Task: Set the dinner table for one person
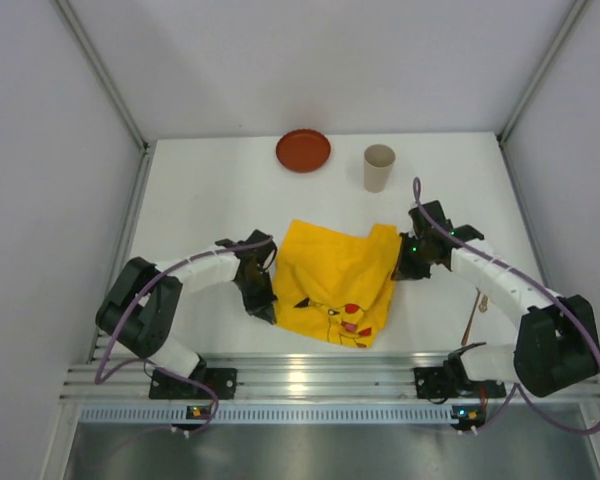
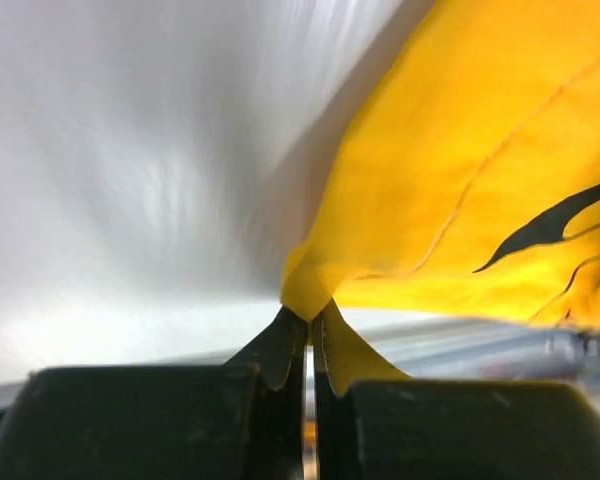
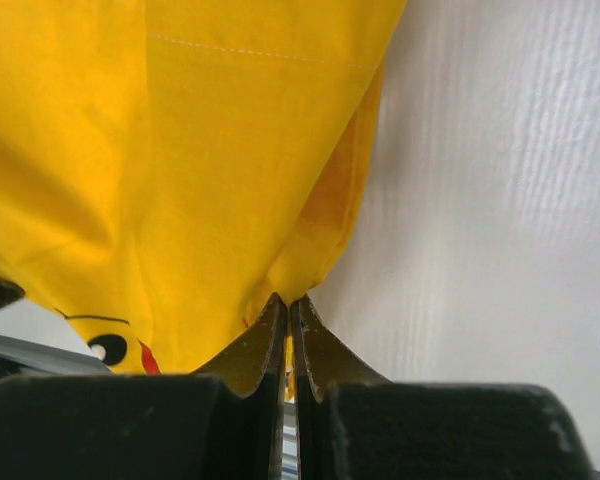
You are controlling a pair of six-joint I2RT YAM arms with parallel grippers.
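Observation:
A yellow Pikachu-print cloth (image 1: 337,282) lies rumpled on the white dinner table (image 1: 210,190) between my two arms. My left gripper (image 1: 264,292) is shut on the cloth's left edge; in the left wrist view the fabric (image 2: 460,180) is pinched between the closed fingertips (image 2: 310,325). My right gripper (image 1: 402,262) is shut on the cloth's right edge; in the right wrist view the fabric (image 3: 180,160) bunches at the closed fingertips (image 3: 286,305). A red-brown plate (image 1: 303,150) and a beige cup (image 1: 378,167) stand at the far side of the table.
A thin brown wooden utensil (image 1: 473,306) lies near the right arm at the front right. White walls enclose the table on the left, right and back. A metal rail (image 1: 300,380) runs along the near edge.

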